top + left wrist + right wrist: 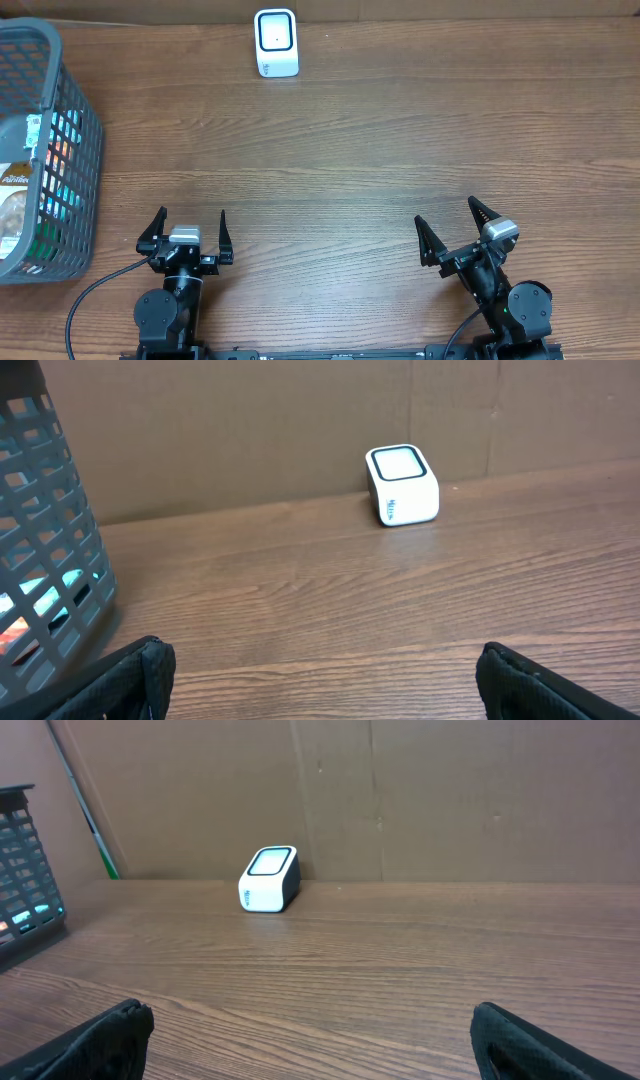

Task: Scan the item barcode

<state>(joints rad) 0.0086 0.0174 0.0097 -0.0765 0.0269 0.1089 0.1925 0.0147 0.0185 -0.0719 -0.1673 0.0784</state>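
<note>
1. Presently, your left gripper (191, 218) and right gripper (445, 212) both stand spread wide and empty, at the near edge of the counter (400, 130).
2. The items to scan lie in the grey basket (85, 120) at the counter's left edge. A printed packet (12, 195) shows inside, but you cannot make out its long axis or barcode.
3. The basket lies left of and beyond the left gripper, well apart from the right, so the left arm is probably nearer.
4. The scanner (276, 42) stands at the far edge, its window facing upward.
</note>
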